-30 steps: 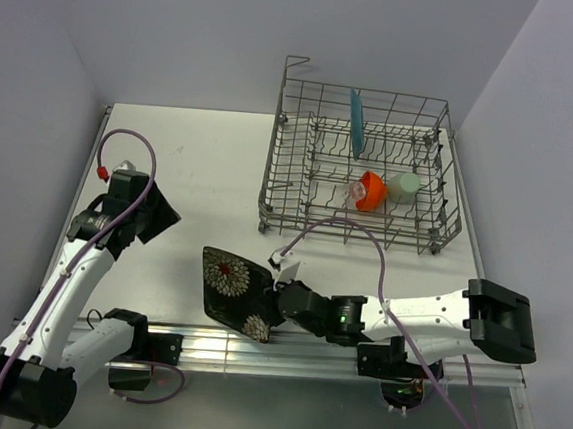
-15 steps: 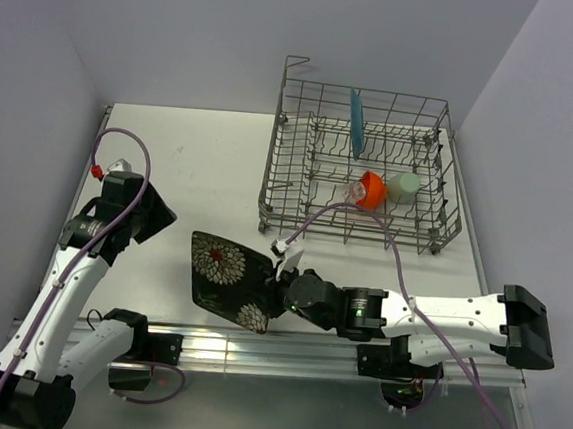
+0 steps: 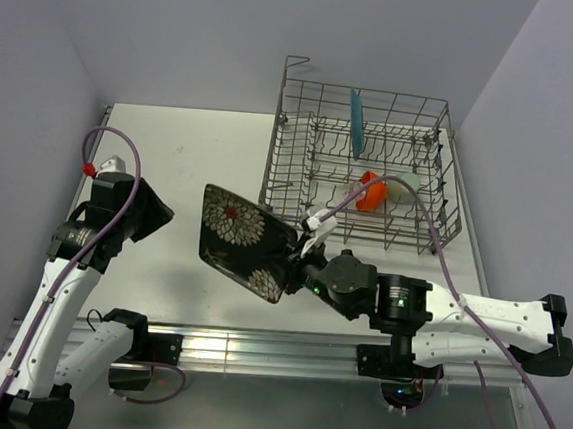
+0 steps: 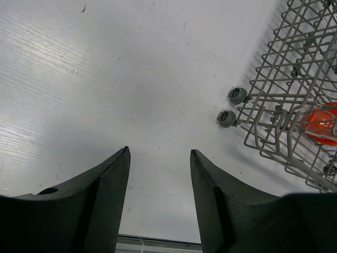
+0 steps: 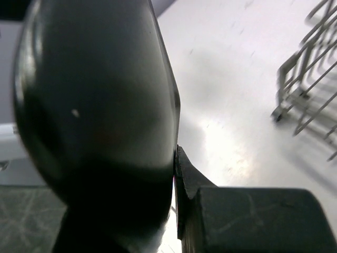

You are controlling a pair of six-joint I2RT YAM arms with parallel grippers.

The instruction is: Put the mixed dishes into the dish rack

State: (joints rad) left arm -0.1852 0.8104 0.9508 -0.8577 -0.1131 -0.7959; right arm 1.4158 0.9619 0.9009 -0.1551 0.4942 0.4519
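Your right gripper point(image 3: 297, 266) clamps the black flowered plate point(image 3: 239, 236) by its near-right edge; the dish rack point(image 3: 275, 173) lies just far-right of it. Your left gripper point(image 4: 158, 174), farther off, stands open and empty.

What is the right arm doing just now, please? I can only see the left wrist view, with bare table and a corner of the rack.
Observer: The right tool is shut on the edge of a black flowered plate, held tilted just left of the rack.
Operator: Thanks. What sits in there besides the orange bowl?
Observer: A teal plate stands on edge toward the back, and a pale cup sits right of the bowl.
Operator: And where is the left tool relative to that black plate?
Observer: To the plate's left, apart from it, holding nothing.
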